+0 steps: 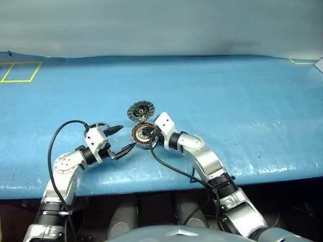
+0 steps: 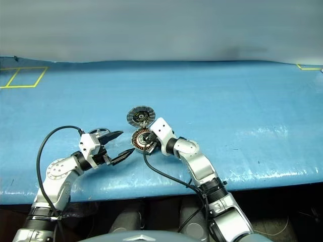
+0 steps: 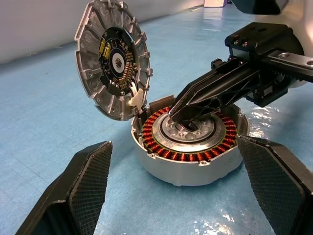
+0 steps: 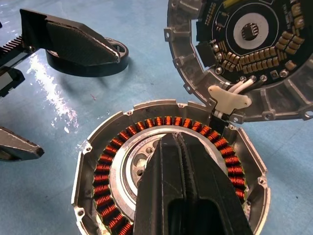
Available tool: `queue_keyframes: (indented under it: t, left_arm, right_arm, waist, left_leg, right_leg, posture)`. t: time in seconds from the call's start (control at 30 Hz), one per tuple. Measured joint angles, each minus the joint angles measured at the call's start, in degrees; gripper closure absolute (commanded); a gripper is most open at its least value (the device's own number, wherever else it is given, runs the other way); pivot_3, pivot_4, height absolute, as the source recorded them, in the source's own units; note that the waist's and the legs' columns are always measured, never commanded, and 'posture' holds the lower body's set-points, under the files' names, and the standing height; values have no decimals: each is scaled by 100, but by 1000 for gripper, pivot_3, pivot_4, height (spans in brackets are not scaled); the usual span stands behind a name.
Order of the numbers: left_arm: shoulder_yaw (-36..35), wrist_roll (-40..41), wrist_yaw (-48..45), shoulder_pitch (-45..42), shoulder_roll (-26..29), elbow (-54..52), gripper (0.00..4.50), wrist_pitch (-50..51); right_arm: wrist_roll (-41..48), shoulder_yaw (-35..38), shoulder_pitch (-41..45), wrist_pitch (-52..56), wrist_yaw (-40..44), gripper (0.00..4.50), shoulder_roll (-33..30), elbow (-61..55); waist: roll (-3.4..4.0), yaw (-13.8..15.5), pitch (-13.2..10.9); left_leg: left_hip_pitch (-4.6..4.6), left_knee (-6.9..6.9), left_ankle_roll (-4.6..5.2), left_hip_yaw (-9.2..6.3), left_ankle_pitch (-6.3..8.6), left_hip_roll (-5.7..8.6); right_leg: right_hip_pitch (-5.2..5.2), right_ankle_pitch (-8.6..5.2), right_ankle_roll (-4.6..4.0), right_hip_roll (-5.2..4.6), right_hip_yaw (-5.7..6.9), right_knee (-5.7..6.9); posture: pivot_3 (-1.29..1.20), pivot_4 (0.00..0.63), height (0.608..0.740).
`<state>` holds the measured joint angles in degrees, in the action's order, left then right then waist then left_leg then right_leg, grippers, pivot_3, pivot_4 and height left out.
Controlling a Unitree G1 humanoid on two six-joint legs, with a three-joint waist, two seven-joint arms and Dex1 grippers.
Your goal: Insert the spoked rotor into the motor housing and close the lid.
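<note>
head views: you see the motor housing [image 1: 143, 135] lying flat on the blue table [image 1: 242, 101], near its front edge, between your two arms. the lid [image 1: 140, 110] is swung open and stands behind the housing, joined at its far rim. the right gripper [image 1: 149, 134] reaches in from the right with its tips over the housing's centre. the left gripper [image 1: 122, 137] hangs just left of the housing, fingers spread wide, one above the other.
rotor, head views: a dark ring, the spoked rotor [image 2: 101, 132], lies on the table behind the left gripper, largely hidden by it.
left wrist view: here you get what the head views cannot give: the copper windings [image 3: 161, 150] ringing a silver centre, and the lid's ribbed inner face with a dark circuit disc at its middle. the right gripper's black fingers [image 3: 205, 95] are pressed together, tips down on the housing's centre hub. your own two pads [image 3: 90, 178] stand well apart, either side of the housing, touching nothing.
right wrist view: the right fingers lie closed flat against each other over the hub; nothing is visible between them. white wires and a white clip [image 4: 227, 100] join lid to housing at the hinge. the rotor shows clearest here, flat on the table beyond the left gripper's finger, apart from the housing.
</note>
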<state>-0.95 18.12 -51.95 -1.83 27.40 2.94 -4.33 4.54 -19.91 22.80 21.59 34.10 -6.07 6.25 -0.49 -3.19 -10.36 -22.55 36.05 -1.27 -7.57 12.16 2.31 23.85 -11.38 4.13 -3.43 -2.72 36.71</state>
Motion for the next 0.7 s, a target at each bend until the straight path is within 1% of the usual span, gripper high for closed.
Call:
queue_keyframes:
  t: [0.27,0.5,0.7]
  left_arm:
    - [0,-3,64,1,-2,0,44,-4]
    - [-1,-9,80,33,-2,0,44,-9]
    - [-1,-11,83,37,-3,0,44,-10]
  right_arm:
    - [-176,-103,100,-44,-21,4447,-28,104]
    - [-264,-256,42,-26,72,4447,-125,-58]
    - [-344,-265,63,-44,-26,4447,-70,-3]
  waist:
    - [-1,-25,1]
    - [-2,-28,2]
    - [-3,-32,4]
  left_leg:
    - [5,0,-1,0,0,0]
    - [6,0,-1,0,-1,0]
    - [11,0,-1,0,-1,-1]
  right_leg:
    - [-2,-1,-1,0,0,2]
    - [-3,-1,-2,0,0,4]
    - [-6,-2,-3,1,0,4]
  posture:
    - [0,150,740]
    - [0,150,740]
    - [0,150,740]
